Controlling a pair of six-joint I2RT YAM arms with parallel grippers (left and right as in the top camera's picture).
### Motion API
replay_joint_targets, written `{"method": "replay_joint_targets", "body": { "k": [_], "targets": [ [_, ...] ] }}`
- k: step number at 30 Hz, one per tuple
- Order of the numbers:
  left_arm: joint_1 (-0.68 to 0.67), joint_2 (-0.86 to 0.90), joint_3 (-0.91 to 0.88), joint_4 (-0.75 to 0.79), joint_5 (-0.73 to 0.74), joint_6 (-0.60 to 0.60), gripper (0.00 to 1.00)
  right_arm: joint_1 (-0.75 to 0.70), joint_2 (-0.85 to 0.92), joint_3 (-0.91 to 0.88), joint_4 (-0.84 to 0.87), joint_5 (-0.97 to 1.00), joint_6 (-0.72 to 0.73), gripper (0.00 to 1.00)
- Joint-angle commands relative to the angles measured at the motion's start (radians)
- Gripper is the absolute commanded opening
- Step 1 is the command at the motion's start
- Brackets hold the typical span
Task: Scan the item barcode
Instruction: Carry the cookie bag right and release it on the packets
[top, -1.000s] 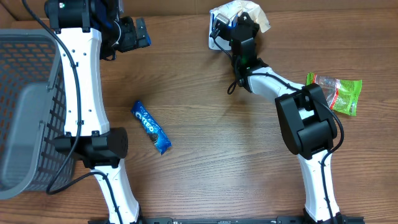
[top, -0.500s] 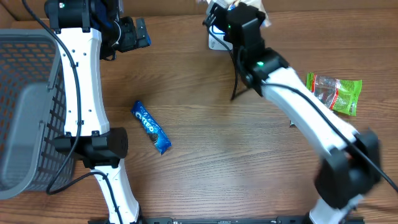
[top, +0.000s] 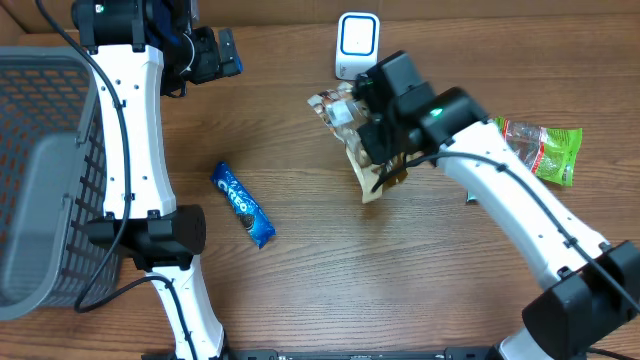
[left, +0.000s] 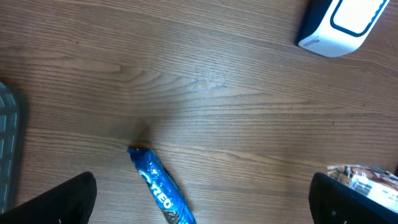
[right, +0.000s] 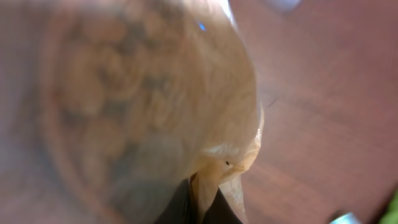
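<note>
wooden table (top: 330, 280), three snack packs (top: 243, 205) (top: 367, 165) (top: 545, 150), one scanner (top: 355, 40)

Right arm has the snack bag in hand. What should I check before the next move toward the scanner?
1. Grip: right gripper is shut on the snack bag: ok.
2. Scanner stands free, with nothing between it and the bag: ok.
3. Barcode turned toward the scanner: cannot tell. The right wrist view is blurred and a barcode shows only in the left wrist view.
4. Left gripper is open, empty and off to the side: ok.
5. Oreo pack and green bag lie clear of the line from bag to scanner: ok.
</note>
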Motion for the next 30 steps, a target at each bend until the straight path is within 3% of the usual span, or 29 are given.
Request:
{"method": "replay_joint_targets", "body": {
  "k": [1,5,11,17,22,23,26,27,30],
  "targets": [
    [-0.004,0.001,0.019,-0.002,-0.003,-0.014,1.0,-0.123,-0.015,0.008,-0.042,-0.25,0.093,0.04],
    [-0.004,0.001,0.019,-0.002,-0.003,-0.014,1.0,-0.34,-0.014,0.008,-0.096,-0.389,0.168,0.04],
    [-0.004,0.001,0.019,-0.002,-0.003,-0.014,0.99,-0.636,-0.014,-0.038,-0.126,-0.365,0.277,0.04],
    [-0.004,0.001,0.019,-0.002,-0.003,-0.014,1.0,-0.802,-0.014,-0.156,-0.097,-0.149,0.348,0.04],
    [-0.004,0.001,0.019,-0.002,-0.003,-0.014,1.0,-0.863,-0.013,-0.274,0.026,-0.145,0.347,0.04],
    [-0.004,0.001,0.019,-0.002,-0.003,-0.014,1.0,-0.866,-0.013,-0.286,0.041,-0.145,0.347,0.09],
    [-0.004,0.001,0.019,-0.002,-0.003,-0.014,1.0,-0.866,-0.013,-0.292,0.061,-0.147,0.347,0.58],
    [-0.004,0.001,0.019,-0.002,-0.003,-0.014,1.0,-0.866,-0.013,-0.288,0.064,-0.154,0.346,0.64],
    [-0.004,0.001,0.019,-0.002,-0.003,-0.014,1.0,-0.865,-0.013,-0.261,0.06,-0.261,0.28,0.66]
  ]
}}
